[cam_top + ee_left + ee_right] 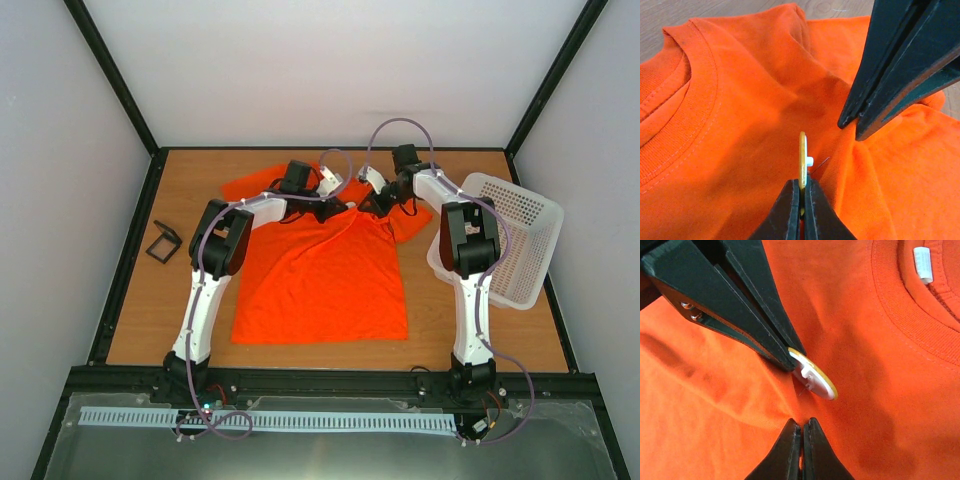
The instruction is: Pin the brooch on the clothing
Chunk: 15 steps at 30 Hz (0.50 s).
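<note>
Holding the brooch (802,155) by its rim, your left end effector (801,190) is clamped tight. It's tiny, stiff and probably slippery, so the edge is the spot to grip. Your right end effector (801,426) pinches a fold of soft, floppy T-shirt (740,125) just beside it. Wooden tabletop (470,320) underneath, basket (520,215) off to its right.

The left arm (200,300) and the right arm (470,310) have white links with black joints. A thin greyish cable (400,122) loops along each. The fingers (787,212) are black and taper to narrow tips; one carries two small silver screws (690,311).
</note>
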Available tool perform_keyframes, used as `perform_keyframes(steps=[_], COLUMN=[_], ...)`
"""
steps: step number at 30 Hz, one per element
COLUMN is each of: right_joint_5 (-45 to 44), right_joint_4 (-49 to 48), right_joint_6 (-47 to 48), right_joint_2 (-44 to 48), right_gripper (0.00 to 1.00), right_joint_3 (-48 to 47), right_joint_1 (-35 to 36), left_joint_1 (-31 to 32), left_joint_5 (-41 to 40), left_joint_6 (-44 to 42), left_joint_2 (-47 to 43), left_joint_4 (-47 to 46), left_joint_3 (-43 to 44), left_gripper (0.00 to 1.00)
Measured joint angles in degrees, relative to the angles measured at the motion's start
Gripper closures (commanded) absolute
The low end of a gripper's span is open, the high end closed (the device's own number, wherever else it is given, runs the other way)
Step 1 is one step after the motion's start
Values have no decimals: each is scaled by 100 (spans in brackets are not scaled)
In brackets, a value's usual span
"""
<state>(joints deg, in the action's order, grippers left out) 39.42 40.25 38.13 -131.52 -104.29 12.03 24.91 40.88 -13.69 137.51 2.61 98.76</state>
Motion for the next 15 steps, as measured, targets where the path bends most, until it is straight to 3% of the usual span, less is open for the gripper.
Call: perform_keyframes(steps=[15], right_joint_5=[46], right_joint_4=[50], right_joint_6=[-7], right_joint_2=[0], right_gripper=[98], right_joint_3=[-59], right_joint_1=[0], left_joint_1=[142], left_joint_5=[-190], left_joint_6=[-282], left_joint_2=[-87], left_joint_4=[4], left_joint_3=[-37], left_gripper=[100])
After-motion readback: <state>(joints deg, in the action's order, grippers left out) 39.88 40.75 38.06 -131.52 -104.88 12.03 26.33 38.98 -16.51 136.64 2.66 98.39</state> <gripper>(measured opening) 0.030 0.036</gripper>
